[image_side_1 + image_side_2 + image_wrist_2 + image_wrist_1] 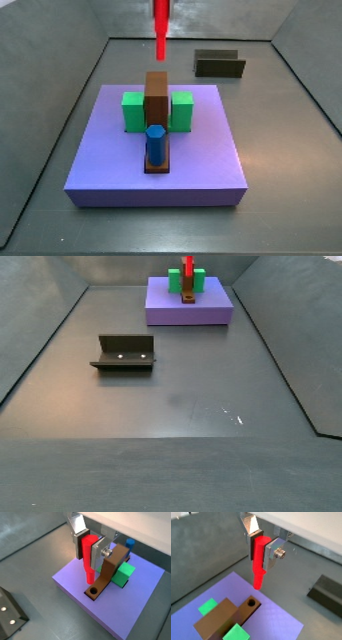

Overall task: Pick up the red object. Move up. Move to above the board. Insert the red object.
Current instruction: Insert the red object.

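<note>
My gripper (260, 548) is shut on the red object (258, 567), a thin bright red peg held upright between the silver fingers, also seen in a wrist view (87, 559). The peg hangs well above the lavender board (271, 619), near the hole (252, 603) in the end of the brown bar (228, 619); the hole also shows in a wrist view (93, 591). In a side view the peg (160, 28) hangs above the far end of the bar (156, 110) on the board (154, 175); the gripper itself is out of frame there. In a side view the peg (189, 266) is above the board (189, 308).
Green blocks (132, 112) flank the brown bar. A blue peg (155, 146) stands in the bar's near end. The dark fixture (124, 354) stands on the grey floor, also seen in a side view (219, 64). Grey walls enclose the floor.
</note>
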Available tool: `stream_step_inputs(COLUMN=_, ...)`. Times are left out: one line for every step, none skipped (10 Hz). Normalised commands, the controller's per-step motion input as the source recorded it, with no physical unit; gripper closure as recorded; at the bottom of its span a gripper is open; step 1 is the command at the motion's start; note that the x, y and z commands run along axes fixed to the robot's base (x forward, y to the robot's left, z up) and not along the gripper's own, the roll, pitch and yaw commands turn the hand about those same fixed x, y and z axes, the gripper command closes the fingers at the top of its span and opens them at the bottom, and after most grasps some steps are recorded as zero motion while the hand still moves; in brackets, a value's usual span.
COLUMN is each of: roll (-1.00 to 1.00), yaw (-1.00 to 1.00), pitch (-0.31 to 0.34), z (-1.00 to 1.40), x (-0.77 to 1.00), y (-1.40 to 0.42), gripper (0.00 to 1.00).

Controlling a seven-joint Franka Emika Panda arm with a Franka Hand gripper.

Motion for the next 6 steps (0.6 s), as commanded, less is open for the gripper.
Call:
stream_step_inputs(roll=0.03, yaw=0.0, pitch=-0.037, z=-0.55, x=0.0, y=0.0, gripper=1.0)
stream_step_inputs(roll=0.07, yaw=0.0, pitch=-0.007, z=-0.49, x=0.03, y=0.0, gripper=1.0)
stream_step_inputs(roll=0.08, yaw=0.0, pitch=0.0, z=-0.42, x=0.06, y=0.0, gripper=1.0)
stream_step_inputs(roll=0.05, yaw=0.0, pitch=0.0, z=-0.35, x=0.06, y=0.0, gripper=1.0)
stream_step_inputs(roll=0.01, yaw=0.03, pitch=0.0, z=-0.23, x=0.11, y=-0.06, gripper=1.0)
stream_step_inputs(roll=0.05, yaw=0.04, pitch=0.0, z=-0.16, x=0.12, y=-0.11, gripper=1.0)
